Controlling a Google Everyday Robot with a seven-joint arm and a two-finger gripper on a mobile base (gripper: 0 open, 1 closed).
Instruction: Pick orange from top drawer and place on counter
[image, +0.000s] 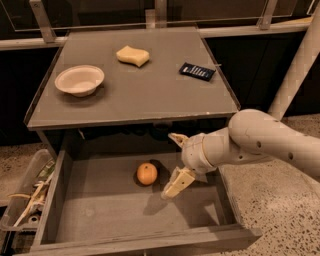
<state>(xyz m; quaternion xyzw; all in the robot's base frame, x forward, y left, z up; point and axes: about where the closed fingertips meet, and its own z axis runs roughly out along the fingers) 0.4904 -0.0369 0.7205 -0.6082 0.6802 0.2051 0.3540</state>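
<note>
Inside the open top drawer (110, 215), the orange (147, 173) lies ungrasped on the floor. The claw (175, 162) hangs just right of it, fingers apart, holding nothing. Grasp, lift and placing all remain. The bench (150, 100) carries a bowl (80, 80), sponge (132, 55) and dark packet (197, 71). Nothing obstructs the fruit.

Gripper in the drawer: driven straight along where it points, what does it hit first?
Likely the orange: the open gripper points toward it inside the top drawer. Depth is unclear, so it might pass just above the fruit instead.
</note>
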